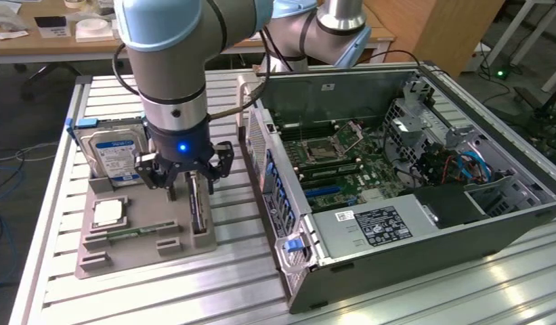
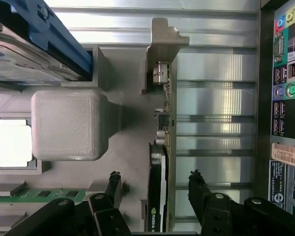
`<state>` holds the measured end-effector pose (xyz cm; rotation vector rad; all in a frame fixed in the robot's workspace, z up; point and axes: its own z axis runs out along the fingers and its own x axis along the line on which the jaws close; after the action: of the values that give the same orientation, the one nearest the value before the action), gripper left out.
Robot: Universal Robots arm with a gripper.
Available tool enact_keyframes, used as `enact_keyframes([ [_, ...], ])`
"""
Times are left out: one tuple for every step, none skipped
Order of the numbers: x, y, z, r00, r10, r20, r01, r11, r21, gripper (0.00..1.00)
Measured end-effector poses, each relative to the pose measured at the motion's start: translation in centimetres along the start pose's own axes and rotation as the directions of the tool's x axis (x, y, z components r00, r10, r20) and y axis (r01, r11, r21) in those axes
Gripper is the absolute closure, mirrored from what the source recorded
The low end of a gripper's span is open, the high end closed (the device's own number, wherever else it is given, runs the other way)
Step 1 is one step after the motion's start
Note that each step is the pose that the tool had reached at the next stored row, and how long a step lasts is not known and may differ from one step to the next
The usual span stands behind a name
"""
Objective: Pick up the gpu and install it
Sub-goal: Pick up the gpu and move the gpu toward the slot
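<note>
The gripper (image 1: pixel 191 184) hangs wide open astride the gpu (image 1: pixel 200 211), gripping nothing (card upright in its tray (image 1: pixel 124 261)); not yet lifted or installed.

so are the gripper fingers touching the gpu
Apart. The wrist view shows the open gripper straddling the gpu, with a clear gap on both sides of it.

Gpu (image 1: pixel 199 210) (image 2: pixel 157 196) standing on edge in its slot

The thin dark card, with a green board edge and a metal bracket at one end, stands upright in a narrow slot of the gray holder (image 1: pixel 133 254), on the side toward the computer case (image 1: pixel 259 156).
</note>
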<state>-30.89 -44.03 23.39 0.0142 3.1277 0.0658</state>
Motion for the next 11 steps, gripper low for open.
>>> enact_keyframes([
  [0.0, -0.01, 0.18, 1.0, 0.0, 0.0, 0.0, 1.0, 0.0001, 0.34],
  [0.0, -0.02, 0.36, 1.0, 0.0, 0.0, 0.0, 1.0, 0.0, 0.34],
  [-0.1, -0.03, 0.54, 1.0, 0.0, -0.0001, 0.0, 1.0, 0.0001, 0.34],
  [-0.1, -0.03, 0.72, 1.0, 0.0, 0.0, 0.0, 1.0, 0.0, 0.34],
  [-0.1, -0.04, 0.91, 1.0, 0.0, 0.0, 0.0, 1.0, 0.0001, 0.34],
  [-0.1, -0.05, 1.1, 1.0, 0.0, 0.0, 0.0, 1.0, 0.0, 0.34],
  [-0.1, -0.05, 1.28, 1.0, 0.0, 0.0, 0.0, 1.0, 0.0, 0.34],
  [-0.1, -0.05, 1.46, 1.0, 0.0, 0.0, 0.0, 1.0, 0.0, 0.34],
  [-0.2, -0.05, 1.64, 1.0, 0.0, -0.0001, 0.0, 1.0, 0.0, 0.34],
  [-0.2, -0.03, 1.82, 1.0, 0.0, 0.0, 0.0, 1.0, 0.0, 0.34],
  [-0.2, -0.02, 2.01, 1.0, 0.0, 0.0, 0.0, 1.0, 0.0, 0.34],
])
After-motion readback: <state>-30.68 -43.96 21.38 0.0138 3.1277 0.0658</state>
